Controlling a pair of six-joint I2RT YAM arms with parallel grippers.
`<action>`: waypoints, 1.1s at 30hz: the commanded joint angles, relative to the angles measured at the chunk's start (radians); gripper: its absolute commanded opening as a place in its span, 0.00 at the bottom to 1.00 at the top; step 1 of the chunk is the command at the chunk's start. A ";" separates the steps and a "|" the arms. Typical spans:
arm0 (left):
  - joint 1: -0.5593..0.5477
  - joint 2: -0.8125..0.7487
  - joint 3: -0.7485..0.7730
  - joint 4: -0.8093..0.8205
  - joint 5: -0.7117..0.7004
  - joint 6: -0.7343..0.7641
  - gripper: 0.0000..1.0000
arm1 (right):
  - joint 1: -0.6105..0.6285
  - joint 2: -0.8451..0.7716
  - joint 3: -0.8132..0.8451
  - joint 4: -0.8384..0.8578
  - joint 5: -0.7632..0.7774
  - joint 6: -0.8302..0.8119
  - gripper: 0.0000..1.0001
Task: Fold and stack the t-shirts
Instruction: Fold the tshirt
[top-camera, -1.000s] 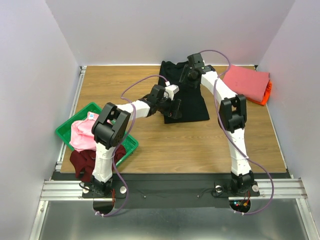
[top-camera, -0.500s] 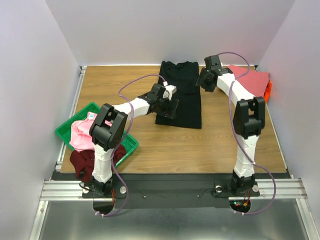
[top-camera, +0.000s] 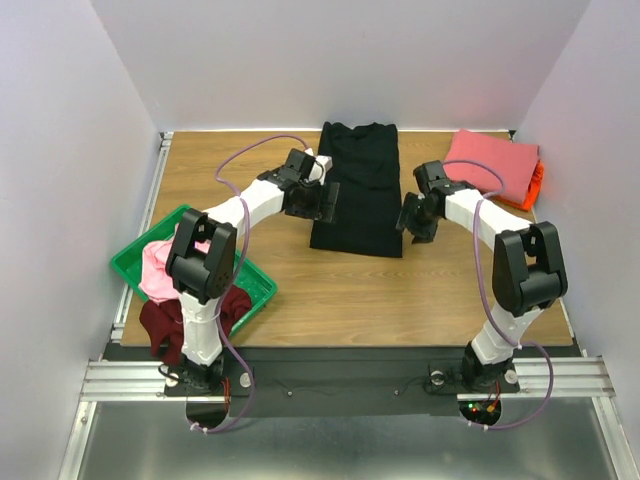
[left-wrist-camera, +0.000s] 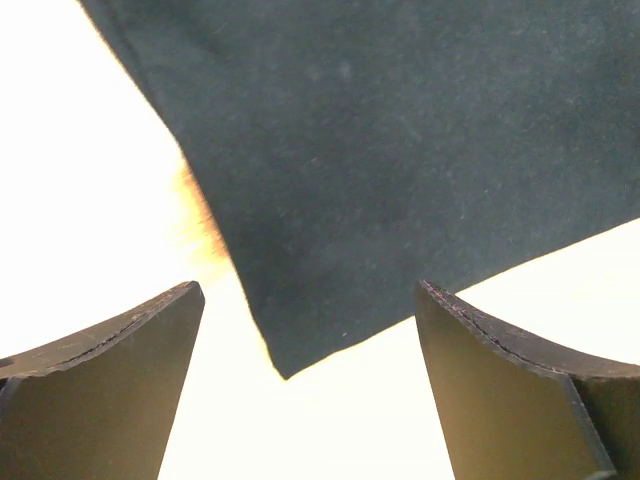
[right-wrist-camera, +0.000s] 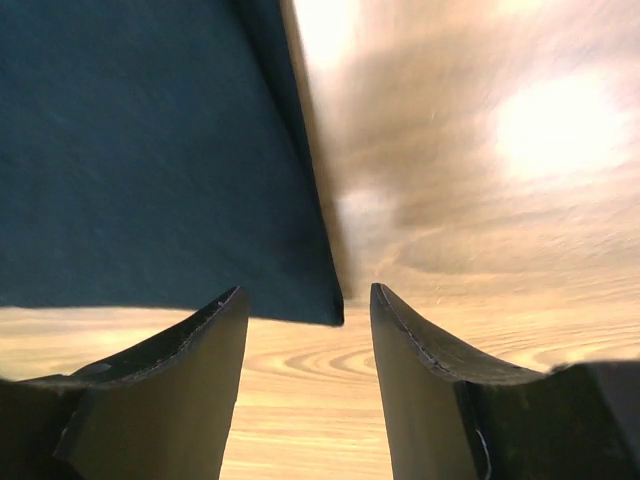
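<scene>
The black t-shirt (top-camera: 358, 190) is lying flat as a narrow strip on the table (top-camera: 330, 295), and the left gripper (top-camera: 324, 203) and right gripper (top-camera: 406, 222) are flanking its near half, jaws apart and gripping nothing, probably lining up on the hem corners for a crosswise fold.

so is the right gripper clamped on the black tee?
No, the right gripper is open; the black tee lies flat on the table, unpinched.

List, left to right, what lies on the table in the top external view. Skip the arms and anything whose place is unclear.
green tray → black t-shirt → coral-pink t-shirt → orange t-shirt, peeking out at the coral-pink one's right edge.
</scene>
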 joint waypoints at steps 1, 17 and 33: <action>0.013 -0.055 0.027 -0.061 0.055 -0.009 0.99 | 0.026 -0.048 -0.056 0.032 -0.030 0.042 0.57; 0.019 -0.078 -0.013 -0.081 0.065 0.001 0.99 | 0.046 0.005 -0.125 0.091 -0.034 0.045 0.53; 0.018 -0.120 -0.102 -0.070 0.106 0.052 0.99 | 0.063 0.004 -0.168 0.069 -0.011 0.047 0.03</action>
